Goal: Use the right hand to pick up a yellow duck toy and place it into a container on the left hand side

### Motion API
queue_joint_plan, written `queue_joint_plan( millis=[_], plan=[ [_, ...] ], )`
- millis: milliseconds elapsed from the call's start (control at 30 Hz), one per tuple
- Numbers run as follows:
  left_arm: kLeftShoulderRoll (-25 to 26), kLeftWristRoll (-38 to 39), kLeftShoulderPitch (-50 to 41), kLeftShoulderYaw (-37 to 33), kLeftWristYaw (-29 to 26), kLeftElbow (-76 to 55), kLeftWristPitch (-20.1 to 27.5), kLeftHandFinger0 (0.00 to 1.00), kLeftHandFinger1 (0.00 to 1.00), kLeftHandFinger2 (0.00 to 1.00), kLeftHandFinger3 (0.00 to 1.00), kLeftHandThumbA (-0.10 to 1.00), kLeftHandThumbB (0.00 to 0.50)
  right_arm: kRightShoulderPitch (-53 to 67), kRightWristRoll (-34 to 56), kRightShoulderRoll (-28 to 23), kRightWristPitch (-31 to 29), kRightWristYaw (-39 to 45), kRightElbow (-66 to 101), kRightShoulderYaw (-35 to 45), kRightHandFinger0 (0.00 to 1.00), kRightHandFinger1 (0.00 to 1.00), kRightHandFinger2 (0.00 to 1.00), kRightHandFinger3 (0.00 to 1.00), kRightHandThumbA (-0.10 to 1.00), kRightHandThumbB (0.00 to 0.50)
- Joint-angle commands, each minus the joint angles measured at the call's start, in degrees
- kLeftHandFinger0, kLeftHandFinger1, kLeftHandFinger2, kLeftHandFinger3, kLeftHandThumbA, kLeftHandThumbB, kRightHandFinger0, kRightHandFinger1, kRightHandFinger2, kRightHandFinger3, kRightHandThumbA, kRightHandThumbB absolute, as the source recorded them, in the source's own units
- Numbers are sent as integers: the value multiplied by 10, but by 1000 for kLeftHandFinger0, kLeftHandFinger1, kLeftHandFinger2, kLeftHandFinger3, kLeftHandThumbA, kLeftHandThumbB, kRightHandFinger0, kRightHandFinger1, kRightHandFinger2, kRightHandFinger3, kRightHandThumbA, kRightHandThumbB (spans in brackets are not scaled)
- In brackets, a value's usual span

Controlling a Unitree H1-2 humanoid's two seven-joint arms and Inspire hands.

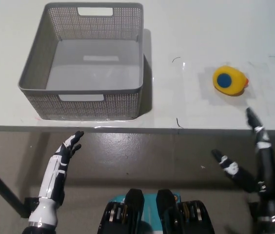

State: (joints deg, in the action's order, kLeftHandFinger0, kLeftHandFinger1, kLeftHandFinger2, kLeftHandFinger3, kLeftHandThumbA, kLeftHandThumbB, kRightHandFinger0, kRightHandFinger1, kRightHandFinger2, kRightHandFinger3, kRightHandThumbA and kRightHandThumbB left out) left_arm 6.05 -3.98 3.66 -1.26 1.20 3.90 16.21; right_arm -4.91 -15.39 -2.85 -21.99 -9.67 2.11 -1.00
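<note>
- Yellow duck toy (230,80) lies on the white tabletop (186,29), just beyond the raised fingers (253,119) of the black right hand (254,165), slightly to their left in the picture. Not touching; clear gap between fingertip and toy.
- Right hand: fingers spread apart, holding nothing, one pointing up toward the duck, another splayed sideways below the tabletop edge.
- Progress, judged from layout: nothing done yet. Duck not grasped, not lifted. Left to do: reach over the edge, close on the duck, carry it across, release.
- Grey mesh basket (40,68) stands well away from the right fingers, on the far side of the tabletop, near its front edge. Interior shows only bare floor; nothing in it.
- White left hand (62,163) rests low, below the tabletop edge, in front of the basket; fingers extended and loosely apart, empty.
</note>
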Motion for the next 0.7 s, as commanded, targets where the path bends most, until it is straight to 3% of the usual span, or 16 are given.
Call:
queue_joint_plan(
  millis=[0, 200, 333, 500, 667],
  plan=[
    [25, -23, 12, -16, 23, -18, 40, 1000, 1000, 1000, 1000, 1000, 500, -53, -54, -35, 11, -9, 26, 24, 1000, 1000, 1000, 1000, 1000, 500],
    [35, -21, 9, -22, 24, -22, 38, 1000, 1000, 1000, 1000, 1000, 500, -128, -124, -100, 112, 29, 29, 28, 1000, 1000, 1000, 1000, 1000, 500],
    [41, -25, 9, -20, 22, -29, 29, 1000, 1000, 1000, 1000, 1000, 500, -190, -174, -152, 222, 92, 55, 20, 1000, 1000, 1000, 1000, 866, 493],
    [48, -25, 3, -15, 23, -33, 30, 1000, 1000, 1000, 1000, 1000, 500, -271, -161, -182, 258, 128, 10, 6, 1000, 1000, 1000, 1000, 743, 484],
    [50, -15, -5, -10, 20, -33, 41, 1000, 1000, 1000, 1000, 1000, 500, -367, -172, -195, 272, 149, -99, -29, 1000, 1000, 1000, 1000, 735, 482]
  ],
)
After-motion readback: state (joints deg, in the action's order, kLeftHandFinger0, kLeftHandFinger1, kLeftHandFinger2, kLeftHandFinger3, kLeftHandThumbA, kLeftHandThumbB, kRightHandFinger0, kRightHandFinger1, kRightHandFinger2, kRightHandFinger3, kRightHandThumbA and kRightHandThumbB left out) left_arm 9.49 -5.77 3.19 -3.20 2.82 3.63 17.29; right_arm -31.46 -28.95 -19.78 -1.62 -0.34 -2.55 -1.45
